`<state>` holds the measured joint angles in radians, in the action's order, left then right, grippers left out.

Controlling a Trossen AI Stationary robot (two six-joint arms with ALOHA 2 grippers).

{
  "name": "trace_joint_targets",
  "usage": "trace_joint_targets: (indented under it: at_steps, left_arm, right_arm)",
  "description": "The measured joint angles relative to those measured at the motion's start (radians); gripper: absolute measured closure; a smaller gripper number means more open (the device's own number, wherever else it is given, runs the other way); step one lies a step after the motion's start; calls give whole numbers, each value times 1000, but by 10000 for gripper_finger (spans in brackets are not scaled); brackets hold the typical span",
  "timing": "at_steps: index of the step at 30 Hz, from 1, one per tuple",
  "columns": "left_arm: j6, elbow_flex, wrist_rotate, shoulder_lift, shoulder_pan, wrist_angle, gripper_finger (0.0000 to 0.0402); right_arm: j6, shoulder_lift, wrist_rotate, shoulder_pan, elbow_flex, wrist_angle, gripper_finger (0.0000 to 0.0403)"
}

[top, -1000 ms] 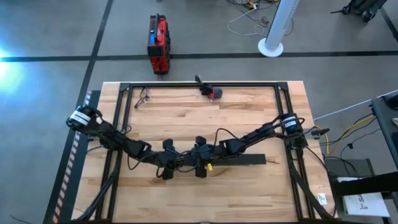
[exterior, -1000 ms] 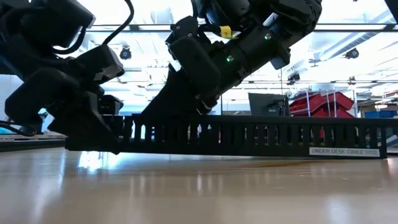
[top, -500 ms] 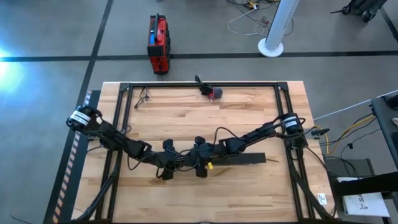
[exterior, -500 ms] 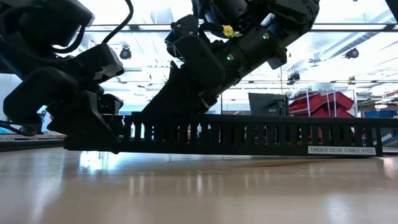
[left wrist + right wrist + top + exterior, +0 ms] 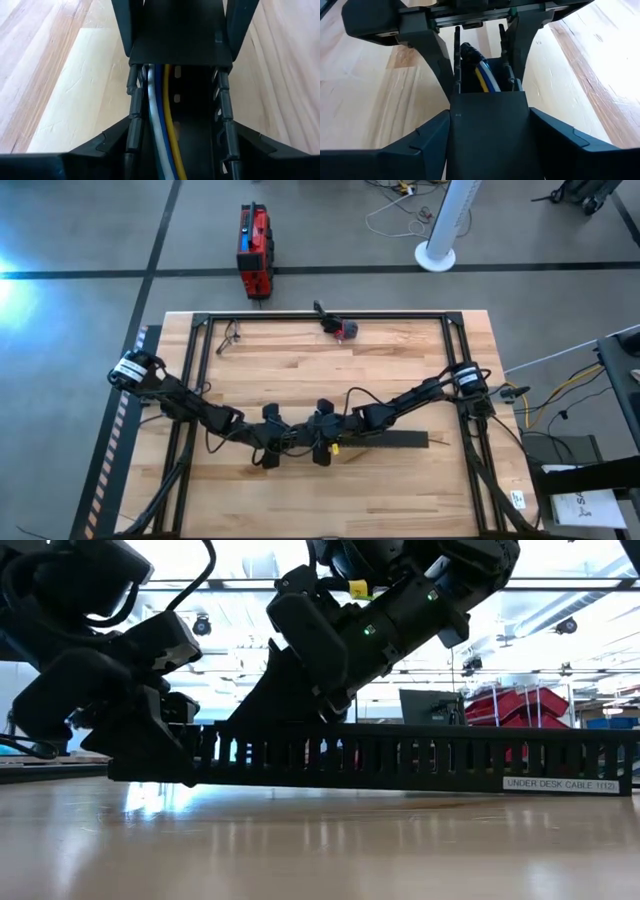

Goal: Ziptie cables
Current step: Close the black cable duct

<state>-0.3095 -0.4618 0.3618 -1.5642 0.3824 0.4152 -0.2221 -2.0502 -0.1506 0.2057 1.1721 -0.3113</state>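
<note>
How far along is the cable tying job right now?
Done: the cables lie along the inside of the black slotted tray. In hand: the left gripper and right gripper face each other over one end of the tray. Left: no zip tie shows around the cables, so the tying itself looks not yet done.

A slotted cable tray (image 5: 390,438) lay lengthwise on the table (image 5: 400,360), toward its front edge. The cables (image 5: 162,125) ran inside the tray. The left gripper (image 5: 270,452) straddled the tray's left end; the right gripper (image 5: 322,448) straddled it just beside, facing the left.
</note>
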Motion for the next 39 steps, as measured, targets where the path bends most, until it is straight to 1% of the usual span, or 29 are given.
trace_joint_targets:
  at_steps: [6,11,15,18,22,25,29,32,34,36,39]
  left_arm:
    - [-6,0,-5,-2,-2,2,182]
    - [-7,0,-5,-2,-2,3,178]
    - [-14,0,-6,-2,-1,3,178]
    - [-21,0,-13,-2,-1,-2,182]
    - [-14,0,-15,-2,0,3,179]
    - [-15,0,-11,-2,0,4,177]
    - [-16,-1,-11,-2,1,5,182]
    - [-13,-1,-6,-2,0,5,181]
    - [-10,-1,-4,-2,0,2,178]
    - [-11,-1,-2,-2,0,2,177]
    - [-13,-1,9,-2,1,11,180]
  right_arm:
    - [-39,1,-30,-4,3,42,182]
    - [-51,1,-36,-9,3,47,178]
    - [-21,-2,11,-10,1,19,175]
    - [-18,-8,24,-6,0,3,181]
    - [-50,-6,-25,-5,5,61,179]
    - [-56,-5,-22,-7,5,73,174]
    - [-56,-3,-22,-7,4,77,179]
    - [-27,-3,-20,-5,1,51,180]
    - [-2,-10,4,-4,-1,11,176]
    - [15,-17,49,-5,-3,-39,174]
    - [38,-32,96,-5,8,-72,178]
